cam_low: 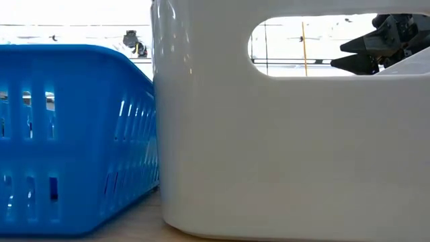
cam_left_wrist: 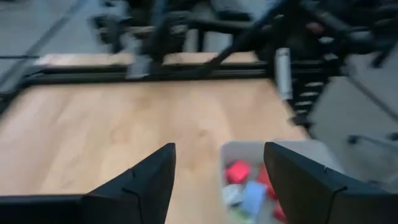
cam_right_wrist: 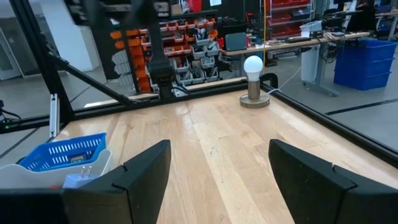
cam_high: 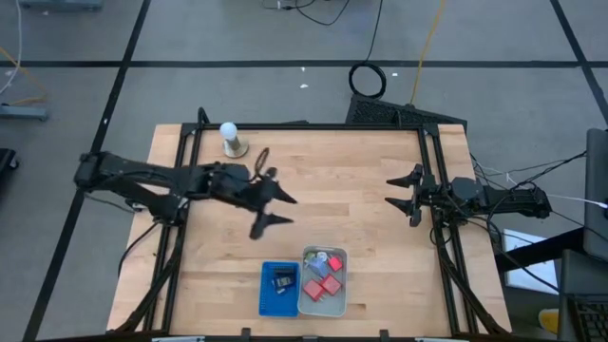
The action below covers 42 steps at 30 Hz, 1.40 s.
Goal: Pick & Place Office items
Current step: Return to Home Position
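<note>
The office items lie in two trays by the table's near edge. Small black ones (cam_high: 283, 278) lie in the blue tray (cam_high: 267, 302). Red blocky ones (cam_high: 326, 285) and a light blue one (cam_high: 322, 256) lie in the pale grey tray (cam_high: 307, 306). The left wrist view shows the red ones (cam_left_wrist: 237, 171) too. My left gripper (cam_high: 281, 209) hangs open above the table's middle, on the far side of the trays, with nothing between its fingers (cam_left_wrist: 219, 180). My right gripper (cam_high: 391, 192) stands open at the right edge, holding nothing (cam_right_wrist: 219, 180).
A white ball on a round base (cam_high: 229, 140) stands at the far left of the table and shows in the right wrist view (cam_right_wrist: 253, 79). A dark frame rail (cam_high: 304, 126) runs around the table. In the low view the two trays (cam_low: 282, 154) fill the picture.
</note>
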Available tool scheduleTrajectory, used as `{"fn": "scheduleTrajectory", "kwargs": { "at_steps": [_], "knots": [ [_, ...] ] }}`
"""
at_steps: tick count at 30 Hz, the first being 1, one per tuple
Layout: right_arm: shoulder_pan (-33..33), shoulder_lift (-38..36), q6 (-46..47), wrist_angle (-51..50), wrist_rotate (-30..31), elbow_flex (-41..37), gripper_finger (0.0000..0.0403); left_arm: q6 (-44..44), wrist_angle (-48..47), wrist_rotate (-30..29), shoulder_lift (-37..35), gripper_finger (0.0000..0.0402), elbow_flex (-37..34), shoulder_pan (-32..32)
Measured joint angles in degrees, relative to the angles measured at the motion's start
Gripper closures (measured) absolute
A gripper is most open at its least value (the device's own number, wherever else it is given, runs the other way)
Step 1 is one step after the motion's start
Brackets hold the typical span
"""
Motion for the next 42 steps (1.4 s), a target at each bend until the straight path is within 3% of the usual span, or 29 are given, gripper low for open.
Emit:
{"fn": "scheduleTrajectory", "kwargs": {
  "at_steps": [6,10,15,21,26,42],
  "knots": [
    [0.0,0.1,0.0,-0.1,0.0,0.0,0.0138,-2.3,5.1,-10.5,-11.5,0.0161,-13.5,1.9],
    [0.0,0.1,0.0,-0.1,0.0,0.0,0.0138,-2.9,7.3,-11.3,-19.5,0.0154,-21.3,3.7],
    [0.0,0.1,0.0,-0.1,0.0,0.0,0.0138,4.1,6.9,-11.5,-28.9,0.0145,-27.8,5.0],
    [0.0,0.1,0.0,-0.1,0.0,0.0,0.0138,0.4,9.2,-6.9,-37.4,0.0136,-36.7,5.3],
    [0.0,0.1,0.0,-0.1,0.0,0.0,0.0138,1.5,16.2,4.2,-43.4,0.0135,-44.7,5.3],
    [0.0,0.1,0.0,-0.1,0.0,0.0,0.0138,-0.1,24.3,5.2,-52.5,0.0135,-56.5,7.5]
  ]
}}
